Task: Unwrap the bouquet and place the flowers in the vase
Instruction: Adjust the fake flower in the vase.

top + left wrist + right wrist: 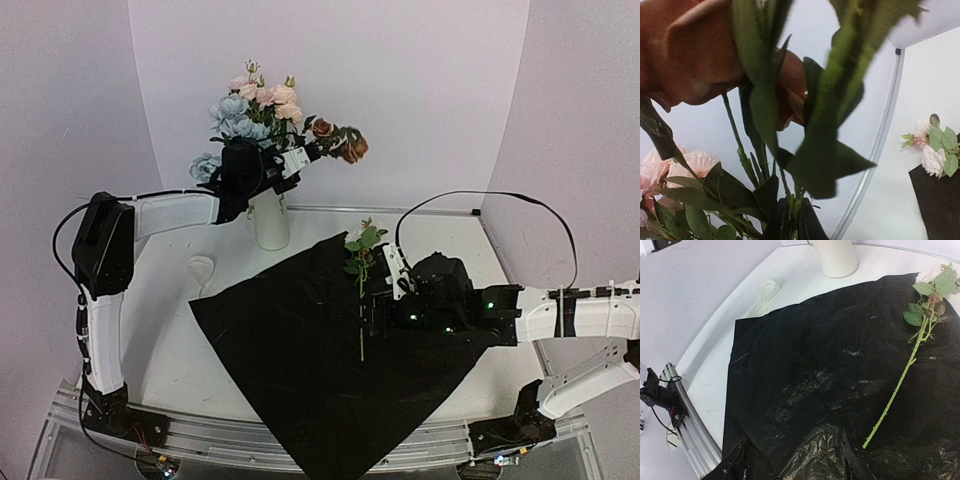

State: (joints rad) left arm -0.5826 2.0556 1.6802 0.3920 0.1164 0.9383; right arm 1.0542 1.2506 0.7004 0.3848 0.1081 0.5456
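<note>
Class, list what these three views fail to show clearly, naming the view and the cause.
1. Vase mouth: top view, covered by the left gripper and flowers.
2. Rust flower: left wrist view, too close, blurred.
3. Vase top: right wrist view, cut by the upper edge.
4. Right gripper fingertips: right wrist view, dark against the black sheet, cut by the lower edge.

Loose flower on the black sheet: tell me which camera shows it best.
Right wrist: the loose flower lies close, its full stem and leaves sharp against the black sheet. Top external shows it whole but small. Left wrist catches only its blooms at the frame edge.
</note>
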